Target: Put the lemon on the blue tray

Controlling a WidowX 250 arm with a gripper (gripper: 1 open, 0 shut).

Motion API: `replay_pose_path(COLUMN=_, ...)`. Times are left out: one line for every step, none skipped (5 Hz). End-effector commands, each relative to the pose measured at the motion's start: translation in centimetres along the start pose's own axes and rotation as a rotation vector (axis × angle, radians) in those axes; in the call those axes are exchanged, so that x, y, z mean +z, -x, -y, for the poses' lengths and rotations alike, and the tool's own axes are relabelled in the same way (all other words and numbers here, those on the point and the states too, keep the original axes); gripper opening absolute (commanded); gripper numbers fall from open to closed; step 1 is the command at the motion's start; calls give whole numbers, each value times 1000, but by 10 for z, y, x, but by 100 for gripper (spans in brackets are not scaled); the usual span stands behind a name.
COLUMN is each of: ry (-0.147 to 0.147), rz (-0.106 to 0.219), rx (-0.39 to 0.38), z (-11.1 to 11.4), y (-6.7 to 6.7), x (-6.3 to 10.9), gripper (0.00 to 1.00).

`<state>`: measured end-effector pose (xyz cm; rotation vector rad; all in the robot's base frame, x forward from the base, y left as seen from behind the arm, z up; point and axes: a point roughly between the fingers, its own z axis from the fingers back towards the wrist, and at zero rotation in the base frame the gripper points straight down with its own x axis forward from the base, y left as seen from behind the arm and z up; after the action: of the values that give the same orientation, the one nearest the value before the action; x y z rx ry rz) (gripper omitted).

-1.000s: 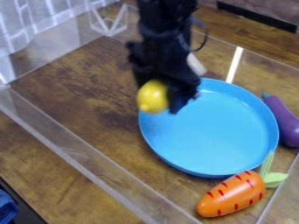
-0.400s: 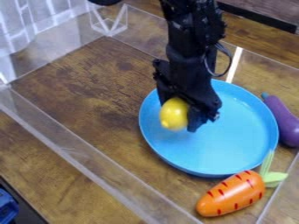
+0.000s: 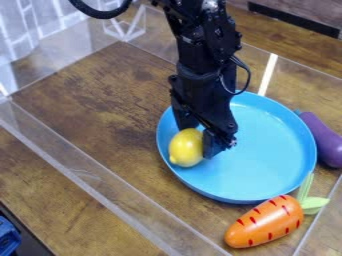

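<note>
The lemon (image 3: pixel 186 148) is a small bright yellow oval, low over the left inner part of the blue tray (image 3: pixel 274 150), close to its rim. Whether it touches the tray I cannot tell. The tray is a large round sky-blue plate right of centre. My gripper (image 3: pixel 201 138) comes down from above on a black arm. Its dark fingers (image 3: pixel 222 138) straddle the lemon's upper right side and are shut on it. The lemon's top is partly hidden by the fingers.
A purple eggplant (image 3: pixel 326 138) lies just off the tray's right rim. An orange carrot with green leaves (image 3: pixel 267 222) lies near the tray's front right. Clear plastic walls (image 3: pixel 80 170) fence the wooden table on the left and front.
The gripper has carried the lemon down and slightly left, from above the tray's left rim to low inside the tray. The eggplant's stem end has shifted slightly left; the carrot has not moved.
</note>
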<state>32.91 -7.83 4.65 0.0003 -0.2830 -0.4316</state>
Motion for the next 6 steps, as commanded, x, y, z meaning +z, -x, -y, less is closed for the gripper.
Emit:
replay_pose_path(ry=-8, rz=55, rx=-19, z=-14, y=-15, x=17, gripper=0)
replay_pose_path(ry=-13, rz=61, rx=-47, z=-29, y=-21, x=21, gripper=0)
replay_pose_path(ry=-29, rz=56, rx=-51, z=-36, y=-24, x=27, gripper=0)
replay_pose_path(ry=-34, rz=41, rx=-67, z=-33, y=-23, x=23, gripper=0)
replay_pose_path(ry=-59, rz=33, rx=-23, z=-48, y=-18, x=27, gripper=100)
replay_pose_path(ry=-71, rz=28, rx=-26, z=-58, y=-18, x=34, gripper=100)
